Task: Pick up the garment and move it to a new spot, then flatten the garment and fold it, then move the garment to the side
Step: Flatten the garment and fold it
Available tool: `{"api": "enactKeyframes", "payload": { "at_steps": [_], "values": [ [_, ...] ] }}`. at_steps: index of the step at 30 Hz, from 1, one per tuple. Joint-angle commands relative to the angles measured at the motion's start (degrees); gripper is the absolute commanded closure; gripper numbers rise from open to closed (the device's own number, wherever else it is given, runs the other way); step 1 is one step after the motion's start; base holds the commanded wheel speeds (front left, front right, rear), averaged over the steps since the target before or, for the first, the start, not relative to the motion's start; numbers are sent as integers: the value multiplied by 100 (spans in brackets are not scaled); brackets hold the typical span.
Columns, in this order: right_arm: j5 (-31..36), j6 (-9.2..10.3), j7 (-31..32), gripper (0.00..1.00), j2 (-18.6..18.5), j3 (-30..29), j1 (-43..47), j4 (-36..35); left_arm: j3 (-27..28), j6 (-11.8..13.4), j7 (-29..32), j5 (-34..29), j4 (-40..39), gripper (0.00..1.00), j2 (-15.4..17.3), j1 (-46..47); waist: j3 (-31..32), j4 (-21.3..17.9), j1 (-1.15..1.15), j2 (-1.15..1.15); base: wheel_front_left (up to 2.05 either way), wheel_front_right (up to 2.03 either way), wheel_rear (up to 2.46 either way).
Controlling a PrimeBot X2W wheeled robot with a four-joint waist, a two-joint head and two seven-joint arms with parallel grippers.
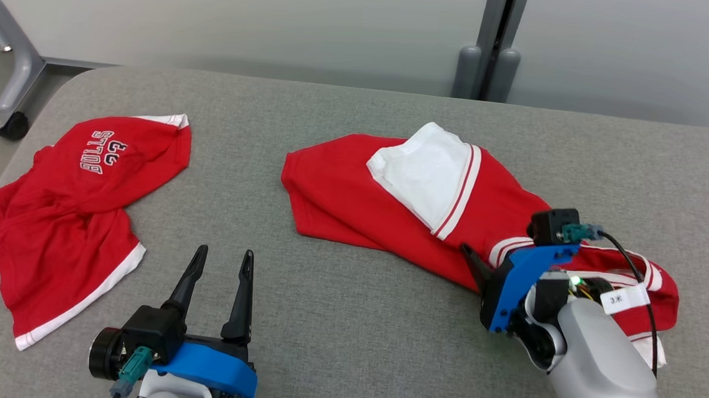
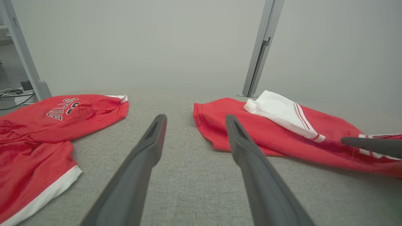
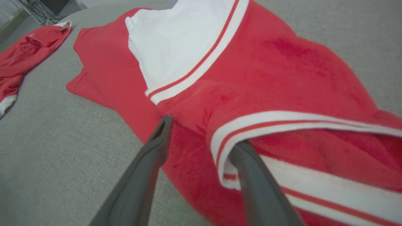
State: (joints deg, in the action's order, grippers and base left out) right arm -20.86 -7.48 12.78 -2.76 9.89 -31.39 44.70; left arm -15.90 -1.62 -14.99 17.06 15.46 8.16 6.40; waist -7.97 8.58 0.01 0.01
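The garment (image 1: 343,192) (image 2: 267,131) (image 3: 267,72) is a crumpled red jersey with white striped trim and a white panel turned up. It lies at the right of the grey table (image 1: 348,342). My right gripper (image 1: 489,262) (image 3: 203,130) is low at its near edge, jaws open. A fold of red cloth lies between them, and one finger (image 3: 251,169) is tucked under the striped hem. One of its dark fingers (image 2: 370,146) also shows in the left wrist view. My left gripper (image 1: 225,252) (image 2: 195,116) hovers open over bare table, holding nothing.
A second red garment (image 1: 61,210) (image 2: 31,141) (image 3: 25,53) with "BULLS" lettering lies at the table's left end. Behind the table stand a grey post (image 1: 493,43) and a wheeled metal frame (image 1: 13,70) on the floor at the far left.
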Motion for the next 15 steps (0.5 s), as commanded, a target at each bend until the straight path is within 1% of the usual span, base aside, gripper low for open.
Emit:
{"api": "enactKeyframes", "payload": {
  "at_steps": [1, 5, 7, 9, 11, 15],
  "values": [
    [-50, -3, -69, 100, -25, 36, -106, 19, -7, -17, -24, -14, 11, 0, -9, 109, -21, 26, -1, -1, 0, 0, 0],
    [-257, -3, -422, 100, -23, 230, -349, -120, 47, -1, -26, -9, -21, 0, 2, 76, -46, 16, -1, -1, 0, 0, 0],
    [-251, -3, -561, 100, -28, 193, -559, -234, 90, 15, -26, -9, -48, 0, 12, 59, -75, -18, -1, -1, 0, 0, 0],
    [-107, -3, -715, 100, -27, -10, -829, -300, 116, 32, -25, -22, -90, 0, 5, 72, -124, -49, -1, -1, 0, 0, 0],
    [60, -3, -830, 100, -58, -339, -1138, -311, 115, 31, -23, -44, -128, 0, -16, 107, -183, -52, -1, -1, 0, 0, 0],
    [431, -3, -1091, 100, -321, -1200, -1742, -89, 60, -24, -22, -97, -175, 0, -56, 188, -297, 46, -1, -1, 0, 0, 0]
  ]
}}
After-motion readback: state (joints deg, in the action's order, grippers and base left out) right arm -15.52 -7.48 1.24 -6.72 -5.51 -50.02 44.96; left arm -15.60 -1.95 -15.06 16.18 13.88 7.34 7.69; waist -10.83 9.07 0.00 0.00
